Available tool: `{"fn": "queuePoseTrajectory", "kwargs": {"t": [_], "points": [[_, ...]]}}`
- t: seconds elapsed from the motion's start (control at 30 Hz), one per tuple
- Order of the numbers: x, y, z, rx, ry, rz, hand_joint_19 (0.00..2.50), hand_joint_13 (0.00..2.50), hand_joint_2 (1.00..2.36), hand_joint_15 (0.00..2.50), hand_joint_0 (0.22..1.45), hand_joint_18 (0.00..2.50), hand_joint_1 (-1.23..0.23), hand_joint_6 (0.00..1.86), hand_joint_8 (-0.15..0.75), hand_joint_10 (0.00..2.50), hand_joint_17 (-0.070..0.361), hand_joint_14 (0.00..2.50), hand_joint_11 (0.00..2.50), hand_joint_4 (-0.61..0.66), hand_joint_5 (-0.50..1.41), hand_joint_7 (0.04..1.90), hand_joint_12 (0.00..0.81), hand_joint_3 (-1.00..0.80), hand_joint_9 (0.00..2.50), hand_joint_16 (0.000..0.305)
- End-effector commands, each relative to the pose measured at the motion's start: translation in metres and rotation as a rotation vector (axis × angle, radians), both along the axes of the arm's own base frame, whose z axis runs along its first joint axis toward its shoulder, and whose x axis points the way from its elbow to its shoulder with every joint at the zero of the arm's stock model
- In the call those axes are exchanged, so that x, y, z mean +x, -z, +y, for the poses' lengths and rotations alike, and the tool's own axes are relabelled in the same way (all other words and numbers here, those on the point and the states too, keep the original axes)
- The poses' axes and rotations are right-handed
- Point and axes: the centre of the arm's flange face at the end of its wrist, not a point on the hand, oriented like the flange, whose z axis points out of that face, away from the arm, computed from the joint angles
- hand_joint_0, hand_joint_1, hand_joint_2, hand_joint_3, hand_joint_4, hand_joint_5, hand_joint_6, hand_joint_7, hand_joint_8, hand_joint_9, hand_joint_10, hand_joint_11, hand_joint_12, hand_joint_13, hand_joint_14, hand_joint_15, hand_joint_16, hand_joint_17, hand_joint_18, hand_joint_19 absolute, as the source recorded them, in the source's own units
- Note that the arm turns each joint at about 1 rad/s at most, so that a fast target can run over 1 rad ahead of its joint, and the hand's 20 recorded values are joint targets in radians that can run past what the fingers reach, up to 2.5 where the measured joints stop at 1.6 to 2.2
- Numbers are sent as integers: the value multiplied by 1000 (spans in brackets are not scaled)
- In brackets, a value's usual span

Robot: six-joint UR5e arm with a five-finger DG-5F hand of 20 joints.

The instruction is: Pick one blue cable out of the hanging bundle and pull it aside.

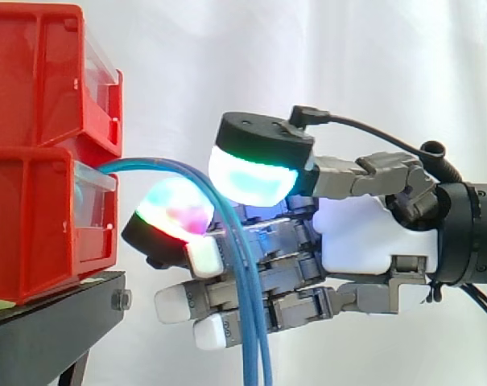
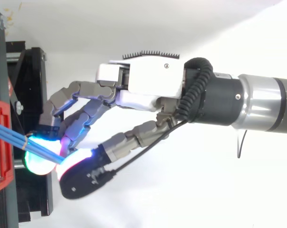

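Observation:
A bundle of thin blue cables [image 1: 247,322] leaves the lower red bin [image 1: 34,233], arcs to the right and hangs straight down. In the top view the blue cables [image 2: 10,133] run from the left edge in between the hand's glowing pads. My hand [image 1: 364,233] reaches in from the right, fingers curled. Its thumb pad [image 1: 255,177] glows cyan and green above the cables. A fingertip [image 1: 175,211] glowing red and green sits just below and left of them. The two pinch the cables where they bend; how many strands are caught I cannot tell. The lower fingers lie behind the hanging strands.
Two red bins are stacked at the left, the upper red bin [image 1: 34,80] on the lower, on a black stand [image 1: 50,330]. The stand's edge [image 2: 32,66] lies just left of the fingertips. A white curtain hangs behind everything.

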Motion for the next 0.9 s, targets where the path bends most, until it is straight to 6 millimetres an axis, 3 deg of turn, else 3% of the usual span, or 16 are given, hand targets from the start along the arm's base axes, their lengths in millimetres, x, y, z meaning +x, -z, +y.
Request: {"fn": "queuePoseTrajectory", "kwargs": {"t": [0.0,0.23,0.47,0.77,0.87], "points": [[-5,-8,0,-1,0,22,401,706,1002,328,677,575,-884,868,334,13,98,13,424,143,-198,795,355,-467,853,44],[-9,-14,1,-4,0,45,444,781,1000,347,539,642,-804,860,384,13,103,13,431,157,-160,865,378,-500,996,46],[-6,-15,-1,6,16,18,457,818,1000,352,509,684,-722,827,395,13,108,13,420,170,-133,911,387,-500,1052,48],[7,27,11,61,10,-4,480,815,1005,362,564,666,-716,828,389,16,102,14,431,148,-138,995,377,-439,1053,45],[10,26,13,64,13,-28,481,821,1003,366,565,669,-718,835,388,14,102,15,440,158,-140,989,375,-457,1056,45]]}}
